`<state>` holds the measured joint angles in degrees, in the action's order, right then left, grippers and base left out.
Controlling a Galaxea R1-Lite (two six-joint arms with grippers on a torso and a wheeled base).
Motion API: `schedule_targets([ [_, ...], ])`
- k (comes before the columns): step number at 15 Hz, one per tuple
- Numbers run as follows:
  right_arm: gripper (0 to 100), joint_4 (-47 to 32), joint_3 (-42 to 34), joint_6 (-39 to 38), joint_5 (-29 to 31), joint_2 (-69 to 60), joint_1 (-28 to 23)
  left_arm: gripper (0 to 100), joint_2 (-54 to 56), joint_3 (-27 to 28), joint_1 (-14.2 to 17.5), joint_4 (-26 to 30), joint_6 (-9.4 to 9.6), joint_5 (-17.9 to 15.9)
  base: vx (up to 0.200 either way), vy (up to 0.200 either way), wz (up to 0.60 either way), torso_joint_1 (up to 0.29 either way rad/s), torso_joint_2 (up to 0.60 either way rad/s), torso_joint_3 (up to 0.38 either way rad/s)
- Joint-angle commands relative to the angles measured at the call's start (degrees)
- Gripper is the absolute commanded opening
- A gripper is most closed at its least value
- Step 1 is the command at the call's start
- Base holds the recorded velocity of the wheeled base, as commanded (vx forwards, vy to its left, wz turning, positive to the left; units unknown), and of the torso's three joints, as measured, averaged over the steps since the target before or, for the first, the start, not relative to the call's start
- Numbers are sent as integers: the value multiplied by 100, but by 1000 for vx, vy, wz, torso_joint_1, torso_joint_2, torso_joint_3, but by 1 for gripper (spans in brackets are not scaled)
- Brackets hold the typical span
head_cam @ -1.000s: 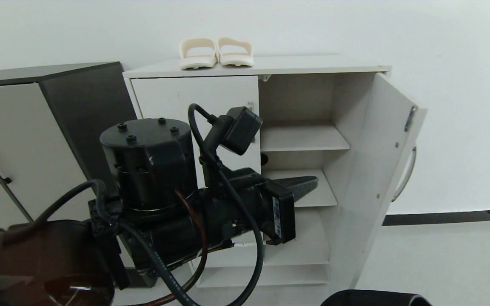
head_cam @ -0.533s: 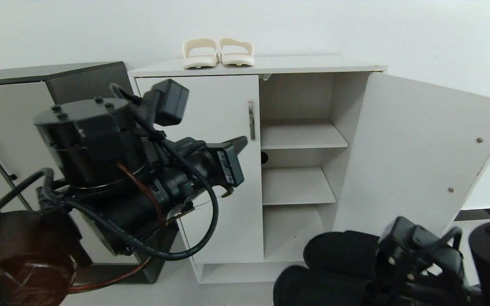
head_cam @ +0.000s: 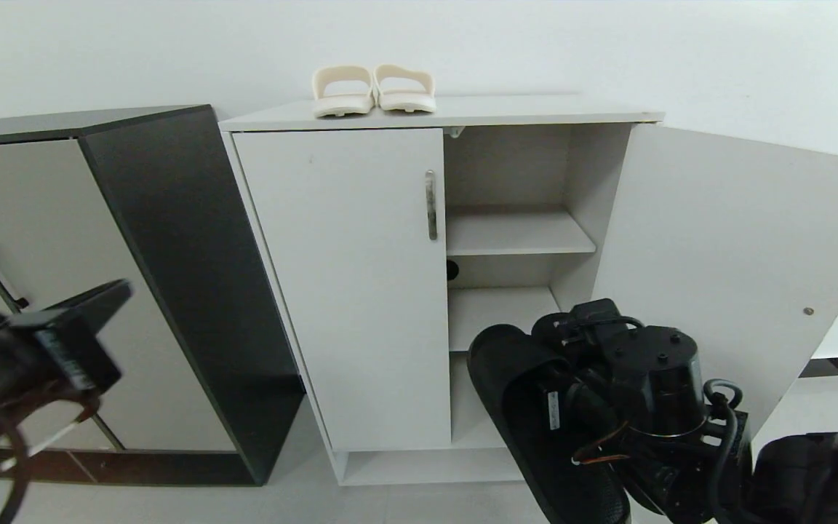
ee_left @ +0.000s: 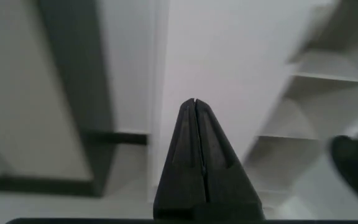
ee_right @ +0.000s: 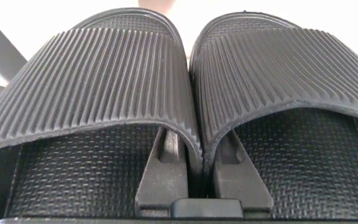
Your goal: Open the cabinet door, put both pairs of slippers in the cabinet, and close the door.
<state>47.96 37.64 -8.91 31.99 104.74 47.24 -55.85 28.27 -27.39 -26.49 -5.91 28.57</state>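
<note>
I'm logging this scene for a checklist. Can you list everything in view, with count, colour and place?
cream slippers: one pair, cream, side by side on top of the white cabinet.
black slippers: one pair, black, held low before the open compartment.
white cabinet: one, white, against the wall.
left door: one, white, closed, with a metal handle.
right door: one, white, swung open.
shelves: two, white, inside the open side.
dark cabinet: one, black-sided, left of the white one.
left pincer: one, black, shut, empty.
right pincer: one, black, a finger under each black slipper's strap.

Left hand closed — cabinet door ahead; shelves beside.
</note>
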Motion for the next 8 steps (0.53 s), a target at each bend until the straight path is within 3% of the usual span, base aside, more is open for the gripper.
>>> schedule_targets([
  [1,0,12,85,12,0,284,-66,0,3053,-1728,1816,997,336,307,0,0,0,0,0,0],
  [5,0,29,50,12,9,257,-57,0,5259,-2757,2528,2491,442,43,0,0,0,0,0,0],
  [6,0,38,32,3,9,249,-57,0,5453,-2809,2669,2491,442,-467,0,0,0,0,0,0],
  [8,0,73,15,-5,0,240,-30,0,5576,-2827,2704,2605,477,-2515,0,0,0,0,0,0],
])
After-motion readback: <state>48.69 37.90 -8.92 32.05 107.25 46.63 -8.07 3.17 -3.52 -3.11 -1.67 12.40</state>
